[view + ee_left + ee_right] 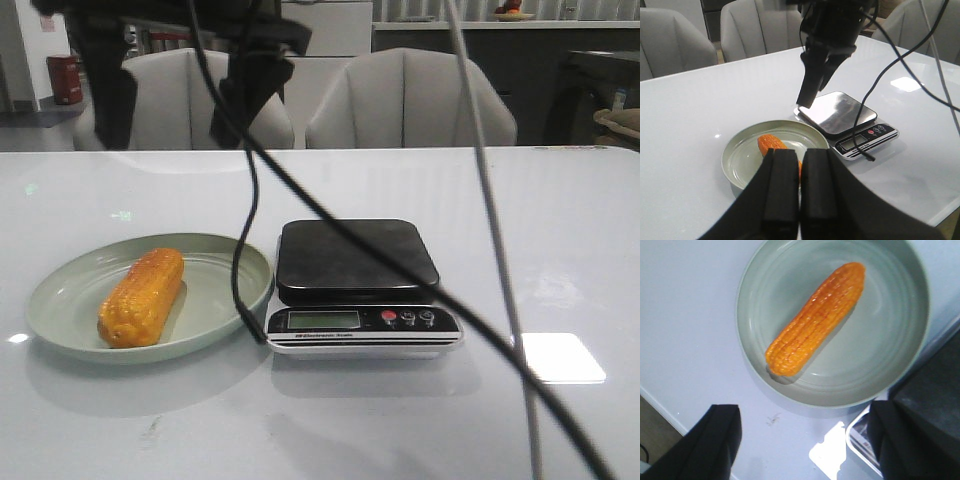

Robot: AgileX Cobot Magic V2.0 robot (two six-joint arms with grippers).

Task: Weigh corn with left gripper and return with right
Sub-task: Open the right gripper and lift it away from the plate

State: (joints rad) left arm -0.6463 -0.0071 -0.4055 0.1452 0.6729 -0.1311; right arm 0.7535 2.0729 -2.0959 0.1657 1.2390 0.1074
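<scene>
Bright overhead light, glare patches on table (560, 250)

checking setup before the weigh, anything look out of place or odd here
Mostly tidy: the orange-yellow corn cob lies whole in the pale green plate, and the black digital scale is bare. One oddity: a loose black cable dangles over the plate's rim beside the scale.

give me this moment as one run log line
corn: lying in plate | scale: platform bare | left end effector: shut, empty | right end effector: open above plate, empty
</scene>
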